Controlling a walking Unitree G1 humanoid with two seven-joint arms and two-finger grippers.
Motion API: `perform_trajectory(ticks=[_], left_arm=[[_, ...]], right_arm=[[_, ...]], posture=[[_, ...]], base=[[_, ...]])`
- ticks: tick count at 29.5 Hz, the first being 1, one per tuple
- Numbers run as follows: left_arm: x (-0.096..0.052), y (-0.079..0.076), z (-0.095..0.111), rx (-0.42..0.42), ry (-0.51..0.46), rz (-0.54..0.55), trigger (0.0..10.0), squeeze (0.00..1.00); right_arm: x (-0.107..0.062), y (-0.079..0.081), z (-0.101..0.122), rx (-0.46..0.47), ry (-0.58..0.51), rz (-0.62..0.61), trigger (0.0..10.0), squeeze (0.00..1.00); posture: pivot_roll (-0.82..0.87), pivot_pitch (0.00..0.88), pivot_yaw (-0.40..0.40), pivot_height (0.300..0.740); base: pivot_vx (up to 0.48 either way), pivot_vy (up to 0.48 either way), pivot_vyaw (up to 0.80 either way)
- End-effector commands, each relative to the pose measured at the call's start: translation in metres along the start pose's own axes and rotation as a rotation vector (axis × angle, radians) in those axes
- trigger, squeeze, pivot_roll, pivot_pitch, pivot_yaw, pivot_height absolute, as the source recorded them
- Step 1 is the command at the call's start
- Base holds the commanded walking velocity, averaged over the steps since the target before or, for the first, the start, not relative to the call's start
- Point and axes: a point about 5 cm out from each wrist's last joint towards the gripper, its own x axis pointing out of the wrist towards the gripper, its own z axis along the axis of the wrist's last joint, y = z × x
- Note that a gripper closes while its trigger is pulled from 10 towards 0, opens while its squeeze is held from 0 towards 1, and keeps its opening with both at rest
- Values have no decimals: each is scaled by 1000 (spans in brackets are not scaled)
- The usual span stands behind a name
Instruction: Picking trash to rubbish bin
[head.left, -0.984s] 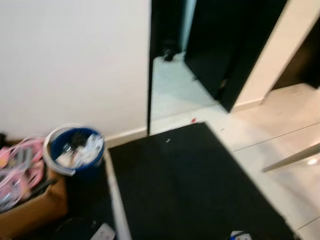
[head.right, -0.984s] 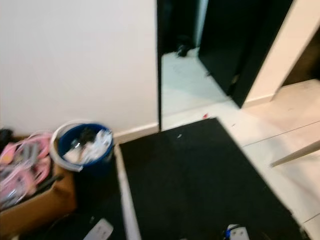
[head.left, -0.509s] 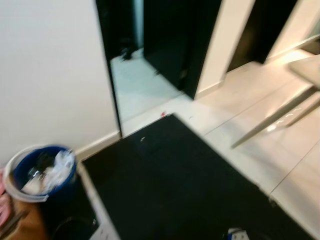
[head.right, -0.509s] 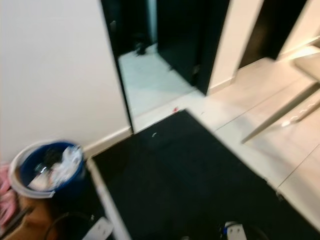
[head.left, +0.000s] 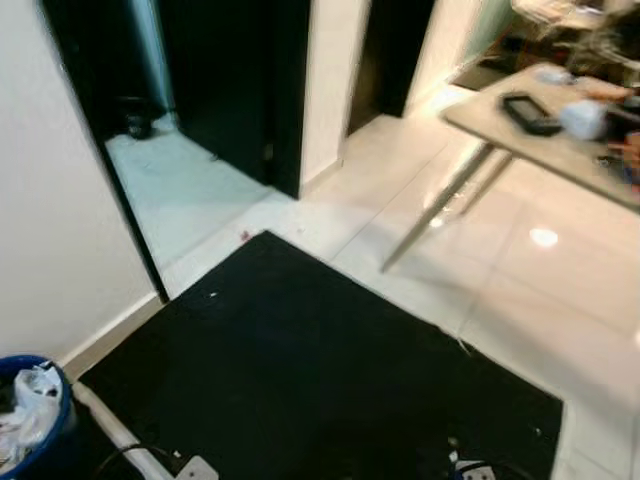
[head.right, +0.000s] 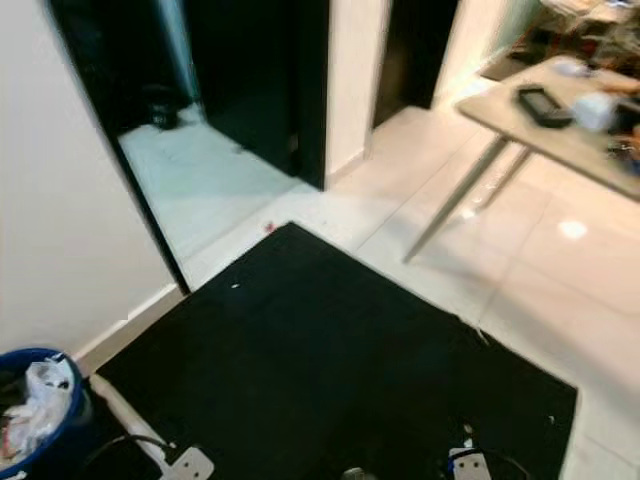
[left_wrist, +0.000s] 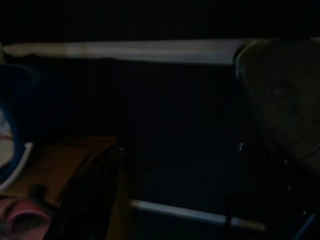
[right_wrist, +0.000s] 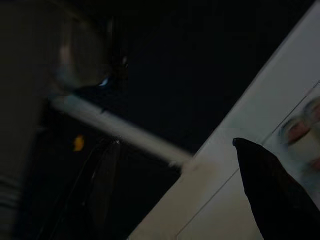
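The blue rubbish bin (head.left: 35, 415) stands at the far lower left beside the white wall, with crumpled white trash (head.right: 40, 400) inside it. A small red scrap (head.left: 243, 236) and a white speck (head.left: 212, 294) lie near the far edge of the black mat (head.left: 320, 380). In the dark left wrist view, my left gripper (left_wrist: 179, 147) hangs open over the mat with nothing between its fingers, the bin's rim (left_wrist: 10, 135) to one side. My right gripper (right_wrist: 175, 142) hangs open and empty above the mat's edge and pale tiles.
A dark doorway (head.left: 180, 90) opens behind the mat. A table (head.left: 540, 130) on slanted metal legs, carrying a black item and clutter, stands at the upper right over glossy tiles. White parts of my own arms, with cables, show at the bottom of the eye views. A cardboard box (left_wrist: 55, 165) adjoins the bin.
The camera has swung to the right: the bin has slid to the lower left corner, the cardboard box with pink things has left the eye views, and the table has come in.
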Motion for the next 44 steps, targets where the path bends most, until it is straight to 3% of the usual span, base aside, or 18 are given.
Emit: perform_trajectory(ticks=[1,17,32,44], left_arm=[[1,-16,-4,2,18,-56,10000,0],[1,-15,-5,1,23,-57,10000,0],[1,-15,-7,-11,33,-48,10000,0],[1,-16,-7,-51,23,-45,10000,0]], right_arm=[[-1,0,-9,-1,29,1,10000,0],[0,10,-13,-5,36,13,10000,0],[-1,-2,-8,25,2,-36,10000,0],[0,4,-1,38,-30,-34,10000,0]], posture=[[-35,117,28,740],[-35,123,33,740],[-38,120,33,740],[-40,119,34,740]], base=[[0,0,-788],[0,0,-786],[0,0,-785],[25,0,-503]])
